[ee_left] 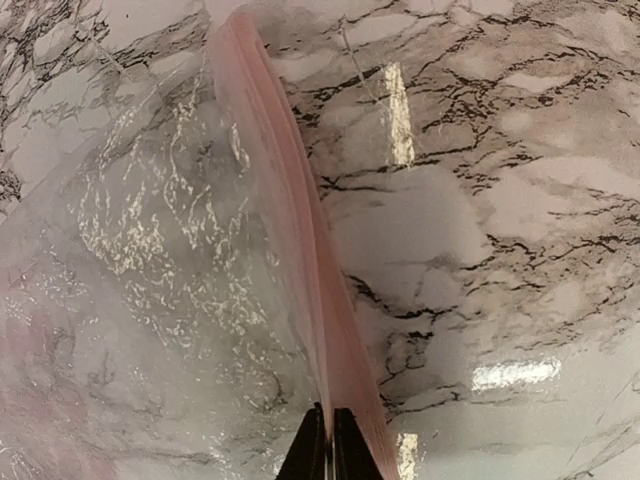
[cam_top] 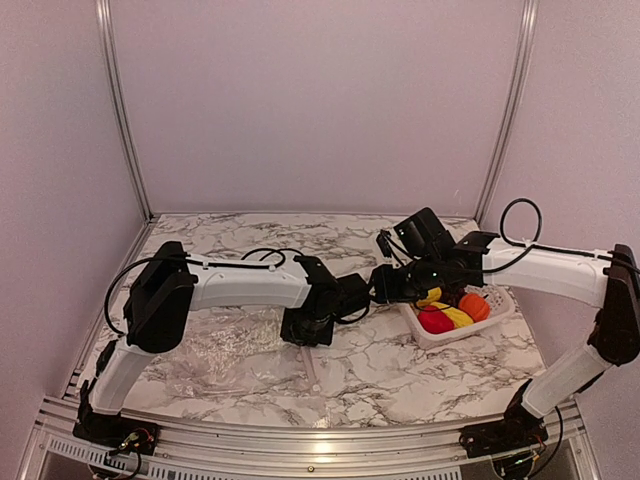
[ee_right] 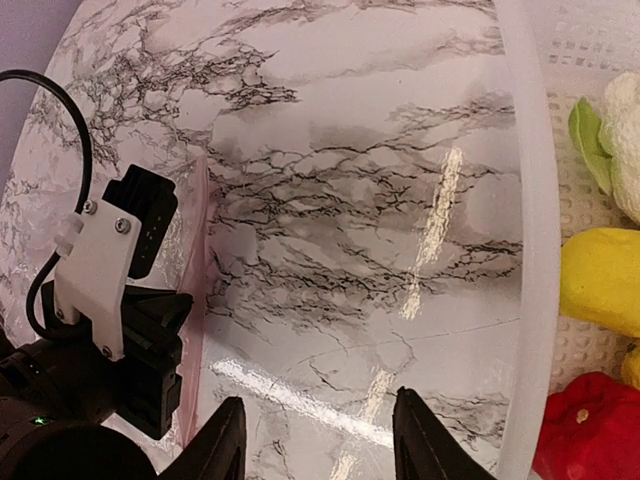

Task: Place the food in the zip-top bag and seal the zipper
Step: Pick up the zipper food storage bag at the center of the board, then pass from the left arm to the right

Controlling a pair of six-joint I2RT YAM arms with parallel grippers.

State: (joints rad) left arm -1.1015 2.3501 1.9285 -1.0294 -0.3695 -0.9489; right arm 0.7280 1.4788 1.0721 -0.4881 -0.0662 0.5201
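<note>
The zip-top bag (cam_top: 215, 350) lies flat on the marble bench (cam_top: 380, 360), on the left side, in front of the left arm. It is clear and crinkly, and the marble pattern shows through it. In the pictures I see no food inside it. The zipper (ee_left: 290, 220) is a pale pink strip along the bag's right edge.

The left gripper (ee_left: 326, 442) is partway along this strip. In the left wrist view its two dark fingertips are pressed together and the zipper is pinched between them. The strip runs away from the fingertips across the bench.

The right gripper (ee_right: 320, 445) hangs over bare marble, between the bag and the white lattice basket (ee_right: 527, 250). Its fingers are spread apart and there is nothing between them.

The food is in the basket, on the right side of the bench. In the right wrist view I can see the white cauliflower (ee_right: 628, 110) with a green leaf, a yellow piece (ee_right: 600, 280) and a red piece (ee_right: 592, 430). The top view shows also the orange fruit (cam_top: 475, 306), just beside the red and yellow ones. The right arm hides part of the basket there.
</note>
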